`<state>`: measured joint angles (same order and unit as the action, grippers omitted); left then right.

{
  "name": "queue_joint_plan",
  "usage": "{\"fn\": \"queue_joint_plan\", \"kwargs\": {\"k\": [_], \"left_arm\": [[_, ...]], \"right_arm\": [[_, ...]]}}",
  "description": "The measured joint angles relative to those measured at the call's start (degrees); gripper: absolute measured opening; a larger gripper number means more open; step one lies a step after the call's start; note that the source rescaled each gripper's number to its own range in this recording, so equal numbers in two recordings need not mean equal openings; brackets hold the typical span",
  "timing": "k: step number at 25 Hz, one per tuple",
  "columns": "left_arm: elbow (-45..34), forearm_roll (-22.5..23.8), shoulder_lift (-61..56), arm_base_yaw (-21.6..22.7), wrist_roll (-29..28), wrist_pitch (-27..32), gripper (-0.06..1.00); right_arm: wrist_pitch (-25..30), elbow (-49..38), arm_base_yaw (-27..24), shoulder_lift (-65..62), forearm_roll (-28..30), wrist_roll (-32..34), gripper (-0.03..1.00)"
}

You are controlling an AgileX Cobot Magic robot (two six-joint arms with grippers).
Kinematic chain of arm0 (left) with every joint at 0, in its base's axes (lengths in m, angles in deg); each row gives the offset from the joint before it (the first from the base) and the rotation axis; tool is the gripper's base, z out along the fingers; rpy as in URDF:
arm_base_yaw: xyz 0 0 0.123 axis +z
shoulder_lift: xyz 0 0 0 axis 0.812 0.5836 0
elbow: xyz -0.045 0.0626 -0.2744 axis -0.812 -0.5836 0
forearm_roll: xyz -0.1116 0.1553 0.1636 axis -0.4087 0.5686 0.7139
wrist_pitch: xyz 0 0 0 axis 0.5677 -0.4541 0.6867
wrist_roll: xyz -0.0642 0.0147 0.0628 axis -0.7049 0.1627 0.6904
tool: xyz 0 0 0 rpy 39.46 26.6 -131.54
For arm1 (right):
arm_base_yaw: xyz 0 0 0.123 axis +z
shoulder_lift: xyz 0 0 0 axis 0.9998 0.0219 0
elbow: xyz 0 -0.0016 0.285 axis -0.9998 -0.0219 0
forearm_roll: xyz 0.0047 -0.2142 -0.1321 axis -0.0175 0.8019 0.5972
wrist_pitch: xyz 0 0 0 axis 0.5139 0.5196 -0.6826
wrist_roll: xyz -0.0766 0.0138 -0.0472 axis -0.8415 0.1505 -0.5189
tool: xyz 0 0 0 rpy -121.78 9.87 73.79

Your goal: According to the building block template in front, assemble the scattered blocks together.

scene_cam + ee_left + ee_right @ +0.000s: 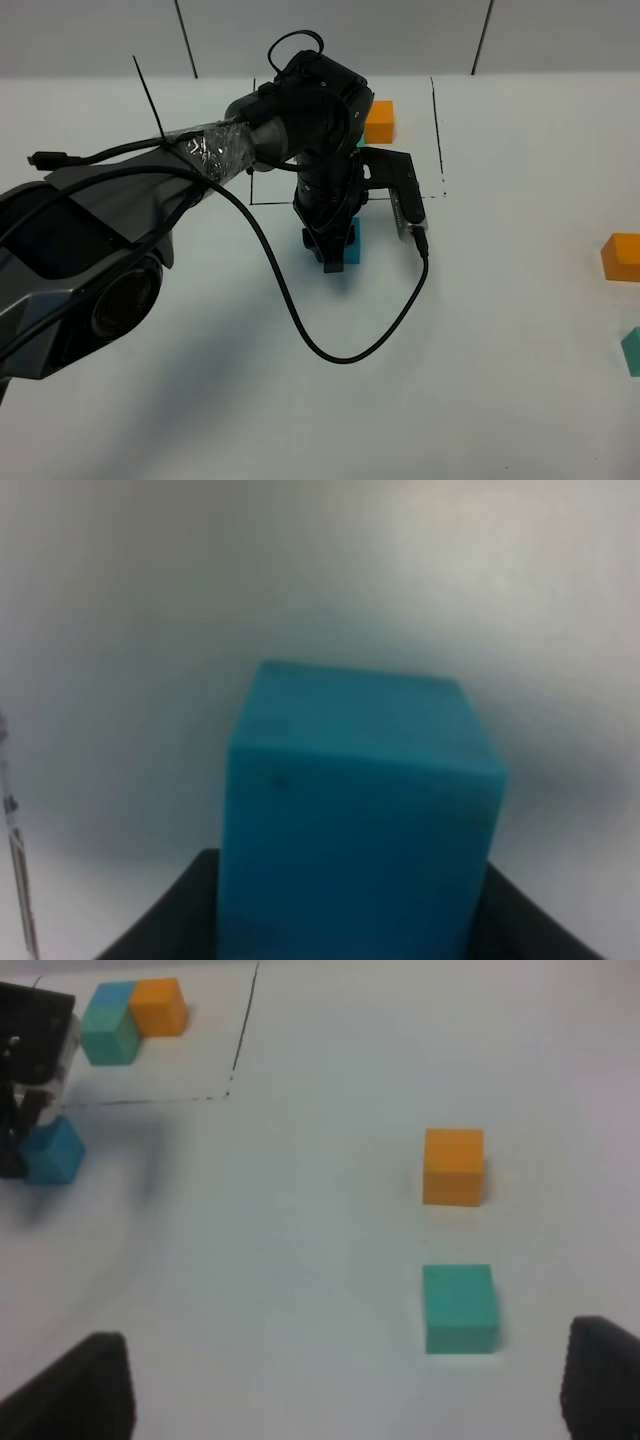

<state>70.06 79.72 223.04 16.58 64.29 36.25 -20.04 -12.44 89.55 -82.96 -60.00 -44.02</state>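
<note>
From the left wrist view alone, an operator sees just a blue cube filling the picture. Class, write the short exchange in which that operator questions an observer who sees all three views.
Operator: Where is my blue cube relative to the template?
Observer: The blue cube sits just outside the black frame, on the robot's side; the building block template is inside it.
Operator: Which loose cubes are not yet placed?
Observer: An orange cube and a teal cube lie apart at the far right, neither gripped.
</note>
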Motion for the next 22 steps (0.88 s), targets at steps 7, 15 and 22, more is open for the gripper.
{"fn": "queue_joint_plan", "kwargs": {"k": [7, 15, 22], "left_arm": [[0.0, 0.0, 0.06, 0.0, 0.0, 0.01, 0.0], [-0.04, 0.17, 1.43, 0.0, -0.05, -0.08, 0.4], [-0.04, 0.17, -2.16, 0.0, -2.27, 0.05, 0.94]], "right_arm": [[0.0, 0.0, 0.0, 0.0, 0.0, 0.0, 0.74], [0.0, 0.0, 0.0, 0.0, 0.0, 0.0, 0.74], [0.0, 0.0, 0.0, 0.0, 0.0, 0.0, 0.74]]}}
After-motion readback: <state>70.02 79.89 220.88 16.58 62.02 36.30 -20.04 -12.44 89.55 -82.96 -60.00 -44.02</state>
